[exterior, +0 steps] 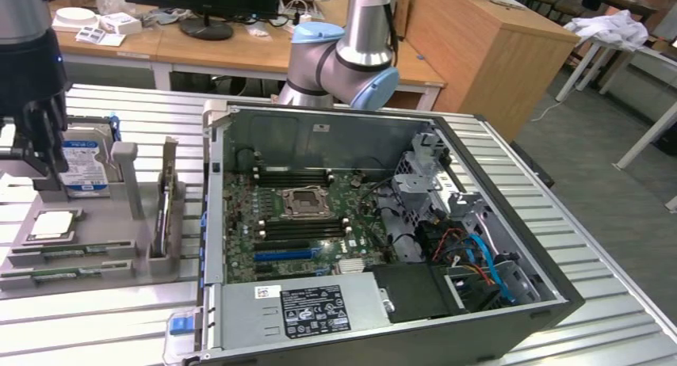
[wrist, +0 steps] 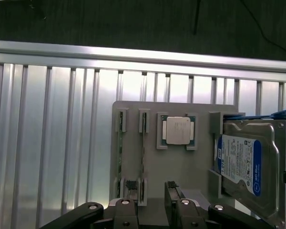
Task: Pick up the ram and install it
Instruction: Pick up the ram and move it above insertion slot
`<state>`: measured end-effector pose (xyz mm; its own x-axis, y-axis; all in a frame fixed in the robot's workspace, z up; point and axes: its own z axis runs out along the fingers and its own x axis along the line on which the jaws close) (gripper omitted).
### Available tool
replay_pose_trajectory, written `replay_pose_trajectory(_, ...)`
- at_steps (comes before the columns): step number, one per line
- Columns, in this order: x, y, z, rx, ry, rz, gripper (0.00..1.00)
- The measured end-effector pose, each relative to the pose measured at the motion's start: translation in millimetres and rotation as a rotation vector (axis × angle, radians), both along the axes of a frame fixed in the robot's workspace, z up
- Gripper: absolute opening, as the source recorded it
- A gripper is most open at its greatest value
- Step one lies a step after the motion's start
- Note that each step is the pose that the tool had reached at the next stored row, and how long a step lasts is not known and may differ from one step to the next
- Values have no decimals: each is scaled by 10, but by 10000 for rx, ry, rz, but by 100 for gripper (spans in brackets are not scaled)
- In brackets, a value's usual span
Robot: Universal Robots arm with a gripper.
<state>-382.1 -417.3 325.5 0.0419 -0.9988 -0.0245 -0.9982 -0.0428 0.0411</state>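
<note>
On slatted tabletop (exterior: 138, 112): open computer case (exterior: 317, 136), motherboard (exterior: 265, 239) flat inside. Black memory slots (exterior: 301, 178) at twelve o'clock of the processor socket (exterior: 304, 200), with more at six o'clock of it.

At nine o'clock of the case in the exterior view: grey holder (exterior: 106, 223), carrying a hard drive (exterior: 82, 164) and a silver processor chip (exterior: 53, 223).

At ten o'clock of the case, above the holder: hand (exterior: 34, 156), fingers (wrist: 128, 188) set apart, clamped on nothing.

Seen from the wrist: two sticks standing on edge in the holder, parallel and side by side, each seated between small grey clips. First ram stick (wrist: 119, 157) on the outer side, second ram stick (wrist: 144, 157) nearer the processor chip. Second ram stick roughly in line with the gap between the spread fingers, untouched.

Processor chip just beside the sticks in its own square pocket, hard drive on its other side. Both sticks in the holder, well apart from the memory slots.
</note>
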Motion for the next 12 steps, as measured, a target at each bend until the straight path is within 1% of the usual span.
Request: replay_pose_trajectory(12, 0, 0, -163, 16, -1, 0, 36)
